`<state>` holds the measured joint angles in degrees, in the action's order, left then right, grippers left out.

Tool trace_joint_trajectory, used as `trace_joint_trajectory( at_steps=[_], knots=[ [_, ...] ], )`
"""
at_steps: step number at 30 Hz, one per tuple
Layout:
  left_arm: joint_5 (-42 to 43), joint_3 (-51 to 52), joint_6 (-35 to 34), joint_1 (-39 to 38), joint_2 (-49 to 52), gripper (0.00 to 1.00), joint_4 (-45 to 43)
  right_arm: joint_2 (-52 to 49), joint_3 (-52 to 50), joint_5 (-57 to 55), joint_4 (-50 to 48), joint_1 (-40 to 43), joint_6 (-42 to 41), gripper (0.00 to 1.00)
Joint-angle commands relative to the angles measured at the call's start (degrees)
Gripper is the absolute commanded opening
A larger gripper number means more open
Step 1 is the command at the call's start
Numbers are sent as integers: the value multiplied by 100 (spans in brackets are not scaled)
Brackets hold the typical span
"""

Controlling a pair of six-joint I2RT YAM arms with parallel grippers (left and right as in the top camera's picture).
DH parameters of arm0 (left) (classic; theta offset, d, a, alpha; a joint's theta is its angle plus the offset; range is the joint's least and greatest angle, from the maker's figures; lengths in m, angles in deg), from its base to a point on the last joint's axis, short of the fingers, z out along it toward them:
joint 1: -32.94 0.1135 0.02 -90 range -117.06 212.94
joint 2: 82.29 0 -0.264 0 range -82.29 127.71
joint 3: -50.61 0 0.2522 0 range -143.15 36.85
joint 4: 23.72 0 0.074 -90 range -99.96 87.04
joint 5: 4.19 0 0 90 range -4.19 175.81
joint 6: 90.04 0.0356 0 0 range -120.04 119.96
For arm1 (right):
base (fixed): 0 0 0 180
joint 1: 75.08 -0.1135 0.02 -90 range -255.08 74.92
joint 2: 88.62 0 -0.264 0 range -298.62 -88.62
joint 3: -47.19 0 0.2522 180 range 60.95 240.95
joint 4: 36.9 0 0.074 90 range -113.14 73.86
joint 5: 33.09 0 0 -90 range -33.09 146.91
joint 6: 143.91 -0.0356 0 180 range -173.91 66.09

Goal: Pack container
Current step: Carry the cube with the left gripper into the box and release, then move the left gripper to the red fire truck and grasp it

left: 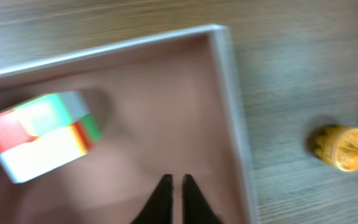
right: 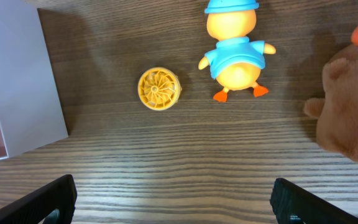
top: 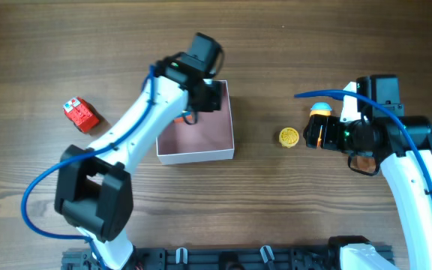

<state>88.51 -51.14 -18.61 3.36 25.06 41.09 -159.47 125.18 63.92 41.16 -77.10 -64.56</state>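
**Left claw pinched shut over the box, right claw spread wide above the loose toys**

The square shallow container with thin white walls and a dusty pink floor (top: 196, 157) sits on the brown wood-grain table (top: 276, 210), a little left of centre in the overhead view. The left gripper (left: 174, 183) hangs over the container's far right part. Its two dark fingers are pressed together with nothing between them. Inside the container lies a small block with red, green, yellow and white faces (left: 39, 134), well to the side of the fingertips and resting on the pink floor.

The right gripper (right: 173, 205) hovers over bare table to the right of the container. Its fingers are spread far apart and hold nothing. Ahead of it lies a yellow round ridged toy (right: 158, 88), between the container's white outer wall (right: 23, 81) and a yellow duck figure in a blue top and blue cap (right: 235, 53) that lies flat. A brown plush toy (right: 347, 112) sits near the duck, at the right edge of the right wrist view. A small red box (top: 79, 114) lies apart, well left of the container.
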Motion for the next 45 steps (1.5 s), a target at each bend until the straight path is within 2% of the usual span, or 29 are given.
trace_joint_trajectory(
  at_steps=[1, 7, 15, 21, 23, 26, 28, 30, 31, 33, 35, 38, 41, 45],
  knots=[
    [-227, -72, 7, -181, 450, 4, -157, -42, 111, -140, 26, 24, 61, 100],
    [-452, -72, 7, 188, 1038, 4, -225, -42, 111, -140, 70, 24, 61, 100],
    [-470, -72, 7, 911, 1054, 8, -111, -42, 111, -140, 68, 24, 59, 100],
    [-472, -72, 9, 918, 1054, 7, 35, -42, 111, -142, 52, 24, 61, 100],
    [-470, -72, 9, 918, 1054, 10, 66, -42, 111, -142, 52, 24, 59, 100],
    [-472, -105, 9, 850, 946, 30, 136, -42, 111, -149, 48, 24, 61, 100],
    [-472, -238, 9, 785, 739, 49, 345, -42, 111, -210, 50, 24, 57, 100],
    [-474, -518, 11, 728, 341, 58, 732, -42, 111, -208, 48, 24, 59, 100],
    [-474, -680, 11, 730, -9, 66, 951, -42, 111, -210, 46, 24, 59, 100],
    [-549, -730, 9, 772, -511, 76, 1154, -42, 111, -249, 46, 24, 57, 100],
    [-802, -730, -52, 955, -1060, 82, 1394, -42, 111, -251, 44, 24, 61, 100],
    [-1497, -728, -1150, 1880, -1569, 99, 1908, -42, 111, -249, 31, 24, 57, 100],
    [-1429, -627, -1687, 2975, -1539, 100, 2055, -42, 111, -249, 33, 24, 61, 100],
    [-1257, -208, -1790, 4194, -1362, 100, 1729, -42, 111, -249, 26, 24, 59, 100]
  ],
)
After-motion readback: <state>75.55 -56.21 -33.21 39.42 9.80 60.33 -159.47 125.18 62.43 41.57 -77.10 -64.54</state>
